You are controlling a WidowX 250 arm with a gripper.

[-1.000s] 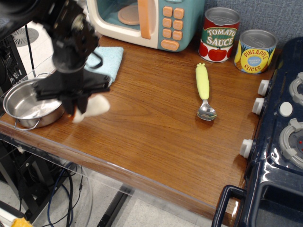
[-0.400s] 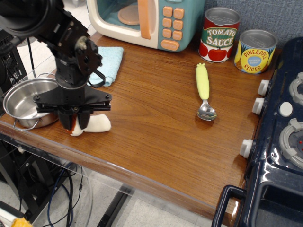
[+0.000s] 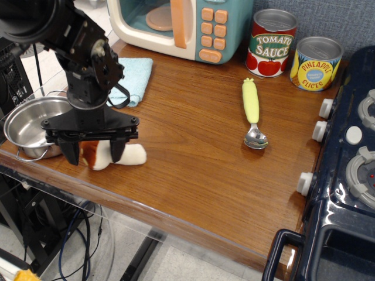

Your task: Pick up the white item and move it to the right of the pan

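From my station I saw the black robot gripper (image 3: 94, 153) standing low over the front left part of the brown wooden counter (image 3: 193, 146), its two fingers spread apart on either side of the small plush mushroom with a white stem and reddish-brown cap (image 3: 114, 154). The mushroom lay on its side on the counter, the cap end between the fingers and the white stem sticking out to the right of them. The fingers straddled it without visibly squeezing it.

The round shiny stainless-steel pan with wire loop handles (image 3: 30, 126) sat just to the left of the gripper, near the counter's left edge, so the mushroom rested close beside the pan on its right. A folded light-blue cloth (image 3: 133, 78) lay behind the arm, in front of the teal and cream toy microwave (image 3: 181, 26).

Further right I noted a spoon with a yellow handle (image 3: 252, 114), a red tomato sauce can (image 3: 271, 43), a yellow pineapple slices can (image 3: 316, 63), and the dark blue toy stove (image 3: 345, 170) at the right edge.
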